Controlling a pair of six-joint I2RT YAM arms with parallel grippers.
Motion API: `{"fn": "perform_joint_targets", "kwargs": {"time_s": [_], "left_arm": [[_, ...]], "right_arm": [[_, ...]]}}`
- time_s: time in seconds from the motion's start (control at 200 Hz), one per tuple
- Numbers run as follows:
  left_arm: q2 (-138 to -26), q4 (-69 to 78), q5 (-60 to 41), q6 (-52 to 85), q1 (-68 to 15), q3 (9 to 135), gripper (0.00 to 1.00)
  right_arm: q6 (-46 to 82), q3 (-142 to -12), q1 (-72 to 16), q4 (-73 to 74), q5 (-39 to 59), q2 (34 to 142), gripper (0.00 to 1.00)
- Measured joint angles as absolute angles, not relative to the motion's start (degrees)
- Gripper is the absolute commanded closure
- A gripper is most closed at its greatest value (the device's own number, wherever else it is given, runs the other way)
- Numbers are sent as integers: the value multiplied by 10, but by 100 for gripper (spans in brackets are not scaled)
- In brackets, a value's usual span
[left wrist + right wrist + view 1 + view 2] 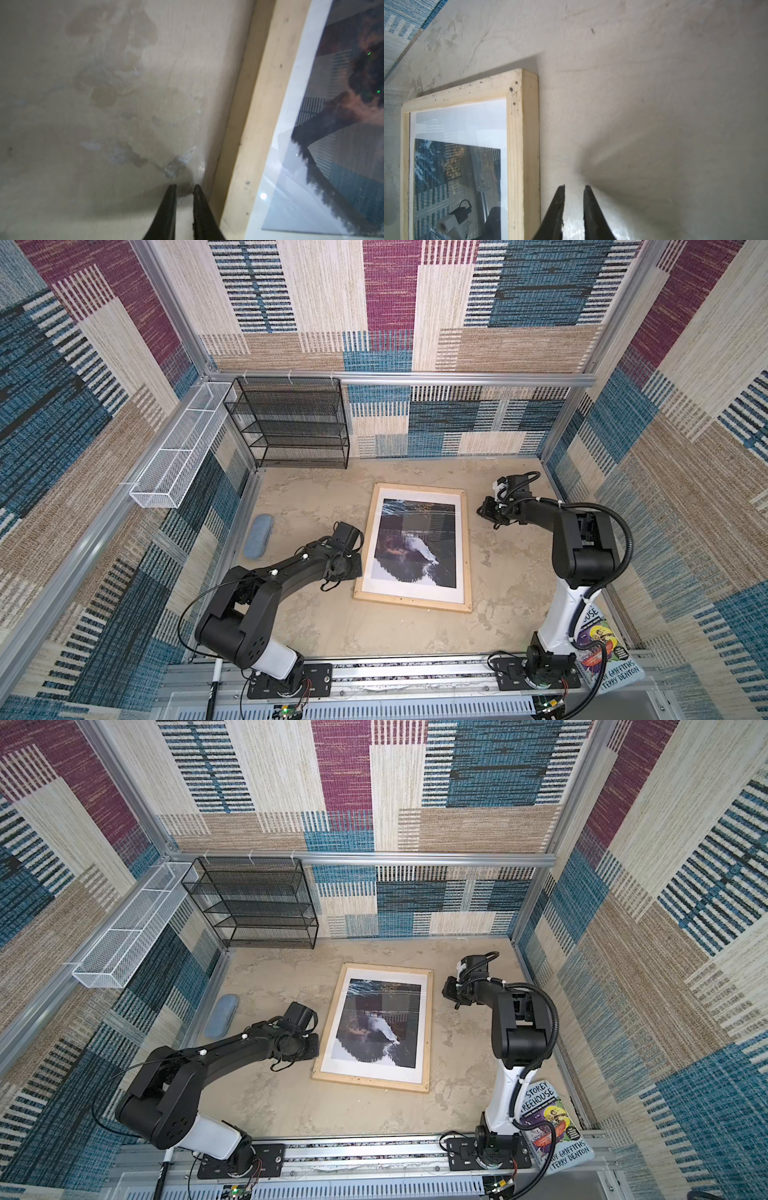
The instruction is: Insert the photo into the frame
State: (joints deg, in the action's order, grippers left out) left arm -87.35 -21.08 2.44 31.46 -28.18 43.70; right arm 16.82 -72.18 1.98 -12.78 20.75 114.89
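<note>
The dark waterfall photo [415,543], white-bordered, lies flat inside the pale wooden frame [411,600] on the table [311,497].

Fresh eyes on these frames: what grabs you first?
The pale wood frame lies flat in the middle of the table, with the dark waterfall photo already inside it under a reflective pane. Two arms flank it: the left gripper is low beside its left long side, and the right gripper is beside its right side near the far corner. Both have their jaws nearly together and empty. The loud patchwork walls surround everything.
</note>
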Motion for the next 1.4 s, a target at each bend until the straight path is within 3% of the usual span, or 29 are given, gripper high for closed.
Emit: {"fn": "perform_joint_targets", "kwargs": {"time_s": [0.536, 0.856, 1.202, 1.402], "left_arm": [[-885, -141, 14, 404, -440, 426, 82], [-933, -158, -52, 413, -506, 484, 80], [-858, -232, -15, 348, -509, 594, 70], [-954, -269, -1, 277, -433, 763, 72]], "right_arm": [[155, -983, -105, -167, 215, 1325, 82], [149, -1021, -197, -135, 248, 1348, 81], [149, -945, -176, -183, 257, 1241, 81], [151, -751, -178, -149, 229, 1071, 81]]}}
